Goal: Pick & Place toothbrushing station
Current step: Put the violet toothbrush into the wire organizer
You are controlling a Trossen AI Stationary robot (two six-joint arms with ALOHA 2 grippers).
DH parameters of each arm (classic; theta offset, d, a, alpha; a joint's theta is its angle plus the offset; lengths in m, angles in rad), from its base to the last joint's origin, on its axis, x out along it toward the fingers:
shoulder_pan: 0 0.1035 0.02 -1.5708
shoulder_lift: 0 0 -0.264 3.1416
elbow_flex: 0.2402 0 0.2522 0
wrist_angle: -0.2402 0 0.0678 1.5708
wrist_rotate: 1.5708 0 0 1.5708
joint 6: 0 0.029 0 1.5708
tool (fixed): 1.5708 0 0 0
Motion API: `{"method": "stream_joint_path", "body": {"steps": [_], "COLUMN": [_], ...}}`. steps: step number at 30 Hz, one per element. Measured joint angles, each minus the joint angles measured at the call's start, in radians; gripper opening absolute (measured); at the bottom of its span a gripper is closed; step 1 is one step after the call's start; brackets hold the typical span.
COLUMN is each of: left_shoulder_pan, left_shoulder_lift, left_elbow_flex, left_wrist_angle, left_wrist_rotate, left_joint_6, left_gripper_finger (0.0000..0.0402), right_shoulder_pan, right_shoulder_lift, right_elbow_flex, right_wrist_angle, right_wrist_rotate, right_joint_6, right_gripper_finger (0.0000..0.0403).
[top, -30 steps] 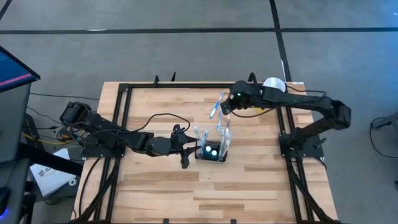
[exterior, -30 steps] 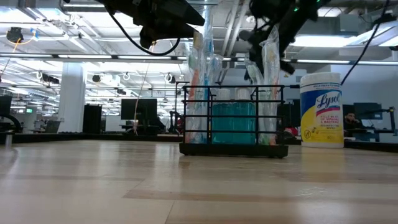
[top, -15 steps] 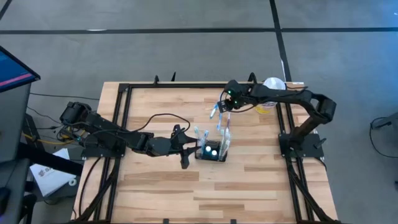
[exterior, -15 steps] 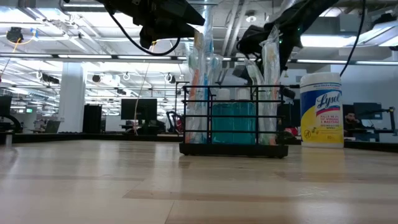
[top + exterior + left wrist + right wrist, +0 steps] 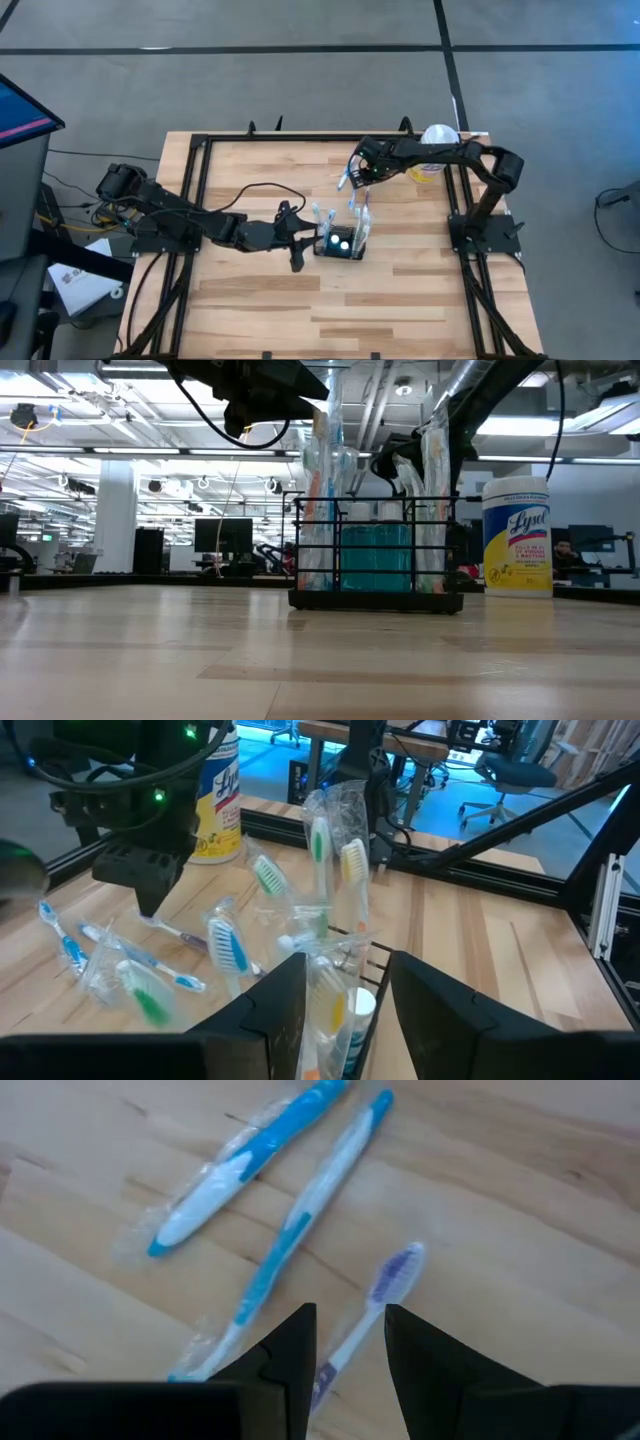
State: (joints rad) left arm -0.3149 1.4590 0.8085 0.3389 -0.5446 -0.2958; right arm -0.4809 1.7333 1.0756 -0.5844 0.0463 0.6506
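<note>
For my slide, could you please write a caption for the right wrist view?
Right claw, open, hovers above a purple toothbrush beside two wrapped blue toothbrushes on the wooden table.

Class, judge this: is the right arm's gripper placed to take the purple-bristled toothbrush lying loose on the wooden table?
Probably yes. The right gripper hangs above the purple-bristled toothbrush with its jaws open, nothing between them; the wrapped blue toothbrushes lie beside it, not across.
</note>
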Motion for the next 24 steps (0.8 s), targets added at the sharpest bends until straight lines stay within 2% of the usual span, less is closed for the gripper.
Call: {"method": "stream_joint_path", "body": {"steps": [11,15,24], "left_shoulder_pan": [0.0,0.0,0.0], "left_shoulder_lift": [0.0,0.0,0.0], "left_elbow_flex": [-0.001,-0.001,-0.001], "left_wrist_angle": [-0.001,-0.001,-0.002], "left_wrist_rotate": [0.0,0.0,0.0], "left_joint_6": [0.0,0.0,0.0], "left_gripper_finger": [0.014,0.014,0.014], "right_shoulder_pan": [-0.007,-0.006,-0.007], "right_shoulder_lift": [0.001,0.001,0.001], "right_elbow_flex": [-0.062,-0.098,-0.104], "right_wrist_angle": [0.014,0.11,0.124], "right_wrist_rotate": [-0.001,-0.042,-0.05], "right_joint_6": [0.013,0.019,0.023], "right_gripper_finger": [0.0111,0.0115,0.0161]}}
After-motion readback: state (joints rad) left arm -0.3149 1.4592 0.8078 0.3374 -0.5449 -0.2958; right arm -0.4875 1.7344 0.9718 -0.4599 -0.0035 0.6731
